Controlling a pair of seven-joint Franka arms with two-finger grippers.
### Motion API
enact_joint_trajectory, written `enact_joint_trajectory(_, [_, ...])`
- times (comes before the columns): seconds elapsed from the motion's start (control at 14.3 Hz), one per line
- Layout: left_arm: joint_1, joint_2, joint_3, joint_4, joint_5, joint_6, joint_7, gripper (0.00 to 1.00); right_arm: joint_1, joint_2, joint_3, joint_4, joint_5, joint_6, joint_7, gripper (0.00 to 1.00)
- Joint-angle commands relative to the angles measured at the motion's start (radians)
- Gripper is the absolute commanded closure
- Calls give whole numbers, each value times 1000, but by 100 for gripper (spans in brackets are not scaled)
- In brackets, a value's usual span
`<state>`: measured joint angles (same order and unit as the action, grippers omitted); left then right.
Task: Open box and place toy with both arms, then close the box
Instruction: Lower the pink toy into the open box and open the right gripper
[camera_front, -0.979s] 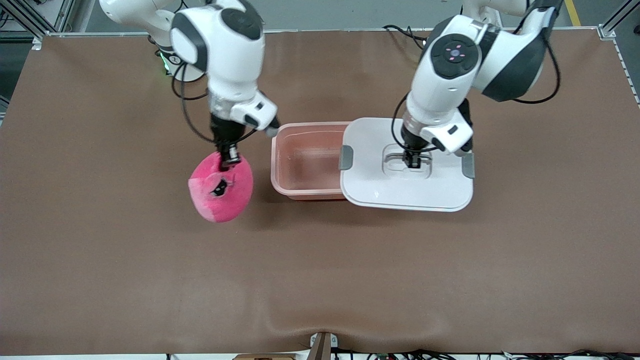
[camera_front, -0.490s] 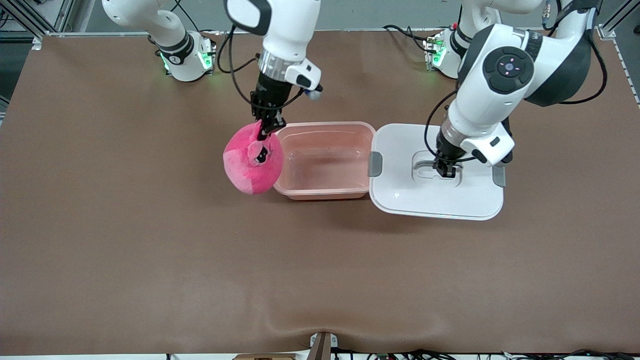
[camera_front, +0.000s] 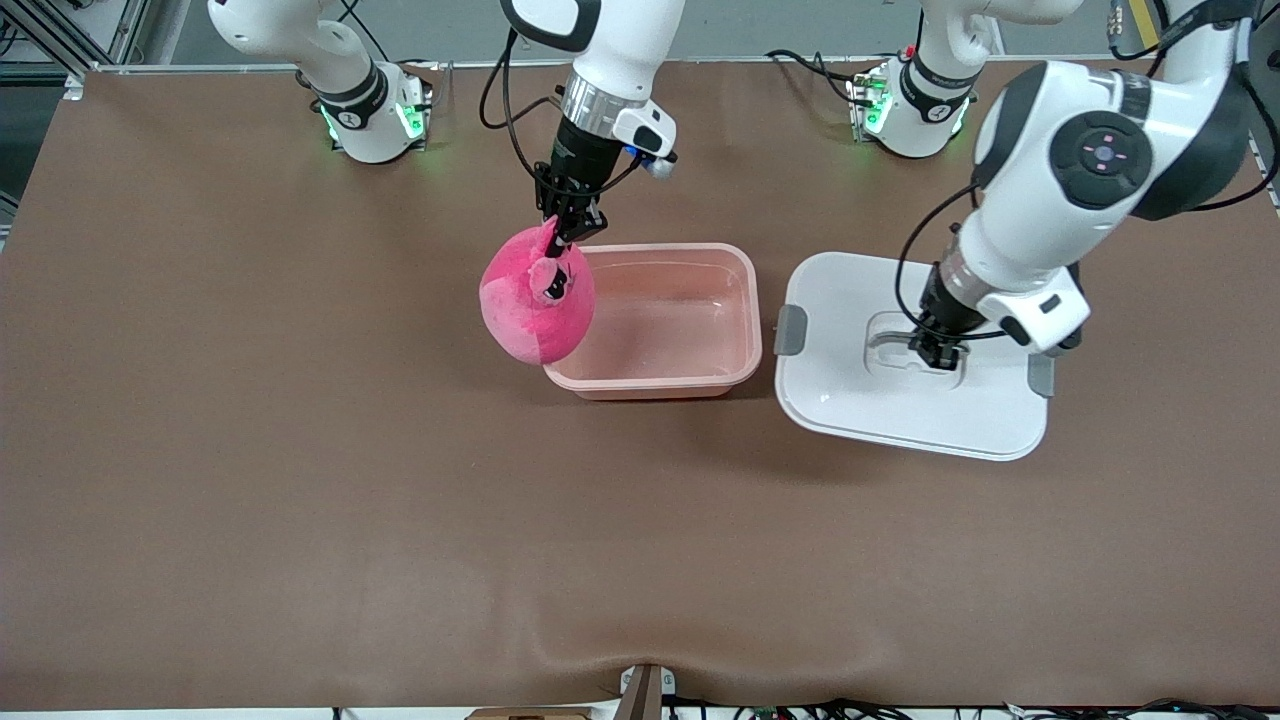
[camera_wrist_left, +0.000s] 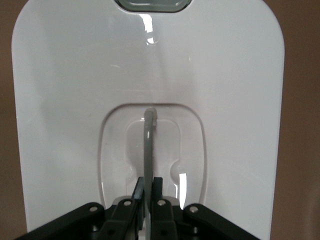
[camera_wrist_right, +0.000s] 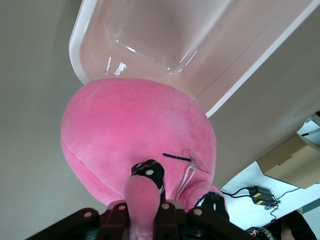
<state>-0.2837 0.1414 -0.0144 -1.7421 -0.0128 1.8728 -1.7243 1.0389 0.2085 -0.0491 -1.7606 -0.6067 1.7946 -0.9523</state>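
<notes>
Hanging from right claw (camera_front: 566, 232): toy (camera_front: 536, 298)

brown table (camera_front: 300, 480) (rumpled front edge), cables (camera_wrist_right: 260, 192)

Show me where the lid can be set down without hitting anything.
Free: the bare table nearer the front camera than the box and lid. Crowded: the gap between box and lid, and the box's rim where the toy hangs.

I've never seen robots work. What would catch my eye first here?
The bright pink toy dangles from the shut right gripper, over the rim of the open pink box at its right-arm end. Beside the box, toward the left arm's end, the left gripper pinches the white lid by its handle.
</notes>
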Motion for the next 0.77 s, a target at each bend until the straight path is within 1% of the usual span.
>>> enact_joint_trajectory(0.0, [60, -39, -10, -31, -41, -21, 31, 100, 23, 60, -9, 50, -22, -15, 17, 100])
enact_joint_trajectory(0.14, [58, -37, -10, -30, -36, -27, 31, 100, 38, 75, -9, 53, -22, -15, 17, 100])
enact_joint_trajectory(0.21, [60, -33, -10, -30, -33, -27, 31, 100, 40, 75, -9, 53, -24, -15, 17, 78])
enact_joint_trajectory(0.28, [60, -28, -9, -28, -32, -27, 29, 100, 40, 75, -9, 58, -22, -15, 17, 18])
enact_joint_trajectory(0.35, [61, -26, -10, -30, -29, -27, 31, 100, 40, 74, -8, 73, -22, -17, 6, 0])
enact_joint_trajectory(0.49, [61, -28, -10, -30, -29, -27, 37, 100, 59, 74, -9, 110, -19, -35, 4, 0])
enact_joint_trajectory(0.7, [60, -26, -10, -30, -26, -27, 37, 100, 63, 72, -9, 177, -10, -124, 3, 0])
